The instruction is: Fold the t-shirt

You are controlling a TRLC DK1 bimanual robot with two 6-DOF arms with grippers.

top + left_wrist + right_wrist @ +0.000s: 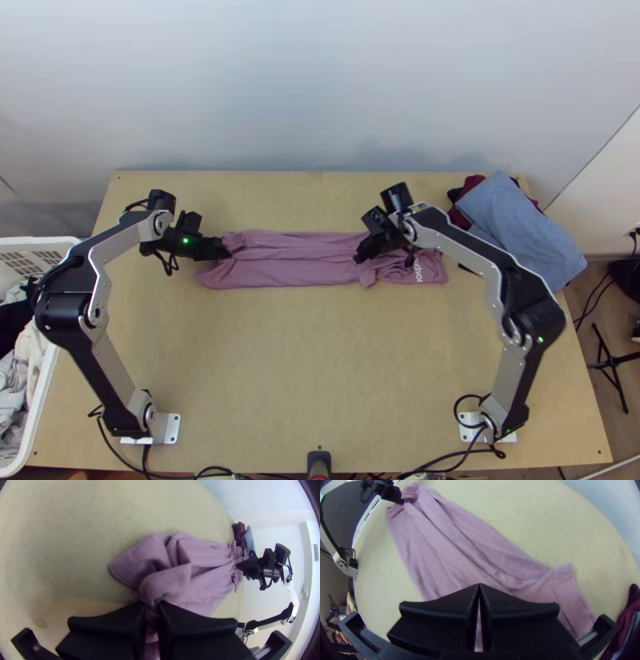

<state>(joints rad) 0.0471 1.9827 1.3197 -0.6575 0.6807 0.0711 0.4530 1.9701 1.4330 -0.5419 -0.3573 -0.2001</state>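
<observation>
Mauve cloth t-shirt [296, 274] lying in long strip, lengthwise folding seemingly done. Black flat-fingered left gripper [152, 604] pinching bunched end [165, 585]; black right gripper [479, 585] pressing 2 fingertips together. Crosswise folding remaining.

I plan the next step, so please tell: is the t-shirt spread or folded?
Folded, but loosely: the t-shirt lies as a long, narrow strip with lengthwise creases. The left claw pinches bunched cloth at one end.

We see the mauve cloth t-shirt [300, 270] laid in a long, narrow, rumpled strip across the table, with lengthwise creases. We note its bunched end toward the table's left side and, near the opposite end, pale lettering beside an overlapping fold.
</observation>
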